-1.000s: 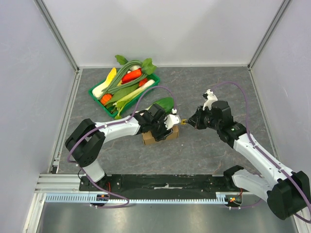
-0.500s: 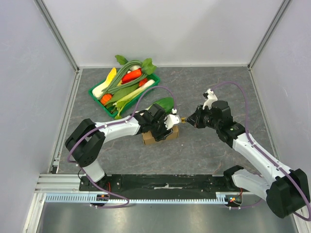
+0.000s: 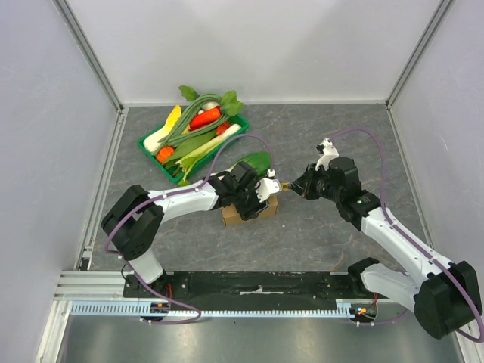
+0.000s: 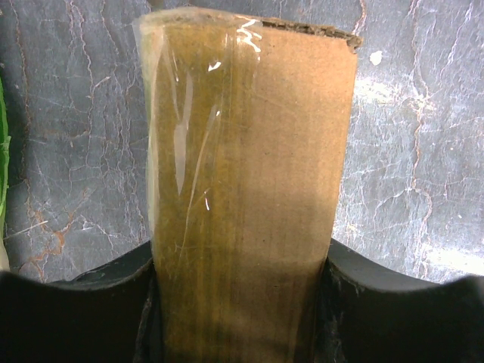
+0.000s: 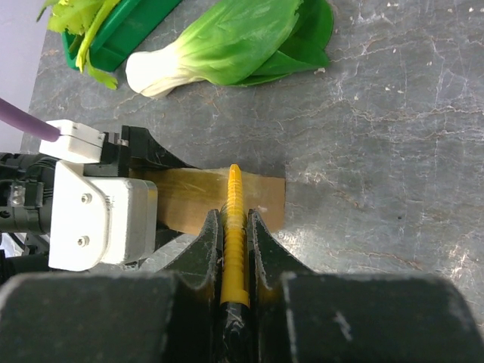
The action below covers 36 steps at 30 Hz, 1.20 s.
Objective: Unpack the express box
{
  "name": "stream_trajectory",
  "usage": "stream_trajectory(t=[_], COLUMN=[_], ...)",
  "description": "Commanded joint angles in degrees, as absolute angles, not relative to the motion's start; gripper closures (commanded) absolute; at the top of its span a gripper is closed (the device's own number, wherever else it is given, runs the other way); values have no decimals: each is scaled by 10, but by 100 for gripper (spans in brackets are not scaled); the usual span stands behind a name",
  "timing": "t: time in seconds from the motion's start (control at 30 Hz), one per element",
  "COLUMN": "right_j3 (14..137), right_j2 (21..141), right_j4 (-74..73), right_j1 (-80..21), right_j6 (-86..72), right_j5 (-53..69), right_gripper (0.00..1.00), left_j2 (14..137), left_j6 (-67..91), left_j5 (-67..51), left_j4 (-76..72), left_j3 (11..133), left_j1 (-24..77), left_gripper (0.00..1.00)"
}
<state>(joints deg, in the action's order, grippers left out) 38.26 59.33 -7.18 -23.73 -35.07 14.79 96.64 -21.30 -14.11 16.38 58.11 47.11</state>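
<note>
Clamping jaws, left gripper (image 4: 242, 302): set part-way apart, pressed on the two long sides of the express box (image 4: 249, 174); black fingers (image 4: 76, 310) on either side of the carton in the wrist view.
Pinching jaws, right gripper (image 5: 235, 242): nearly closed, clenched on a yellow ridged tool (image 5: 234, 197) lying lengthwise between them.
Tool tip: aimed at the box, over its top face at the end away from the left gripper; touching or just above, cannot tell.
Express box: plain brown cardboard, flat on the table (image 5: 378, 151), between the two grippers.
Clear tape (image 4: 185, 151): glossy and wrinkled, running the length of the box's top face.
Bok choy (image 5: 234, 41): on the table just behind the box, apart from it, white stem end pointing toward the tray.
Green tray (image 3: 147, 144): well behind the box and to its left, heaped with vegetables, among them orange, yellow and white pieces and long green beans.
Table surface: dark grey, marbled, under the box and around it.
</note>
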Motion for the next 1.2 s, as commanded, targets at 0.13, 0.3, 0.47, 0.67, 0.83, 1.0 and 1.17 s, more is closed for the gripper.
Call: stream_trajectory(t=[0.13, 0.3, 0.47, 0.67, 0.83, 1.0, 1.17], right_j3=[362, 359, 359, 359, 359, 360, 367], right_j2=[605, 606, 599, 596, 582, 568, 546], right_j4=[-51, -64, -114, -191, -218, -243, -273], right_j1=[-236, -236, -235, -235, -235, -235, -230], right_j6=[-345, -338, -326, -298, -296, -293, -291], right_j5=[163, 197, 230, 250, 262, 268, 252], right_gripper=[100, 100, 100, 100, 100, 100, 100], left_j2=[990, 997, 1012, 1020, 1028, 1032, 1034], left_j6=[-221, -214, -197, -183, -173, -164, -161], left_j5=[-149, -144, -109, -83, -57, -52, -44], left_j4=[190, 186, 189, 182, 190, 192, 196], left_j3=[580, 584, 595, 594, 598, 596, 599], left_j1=[476, 476, 475, 474, 474, 473, 472], left_gripper=[63, 64, 66, 67, 68, 69, 69])
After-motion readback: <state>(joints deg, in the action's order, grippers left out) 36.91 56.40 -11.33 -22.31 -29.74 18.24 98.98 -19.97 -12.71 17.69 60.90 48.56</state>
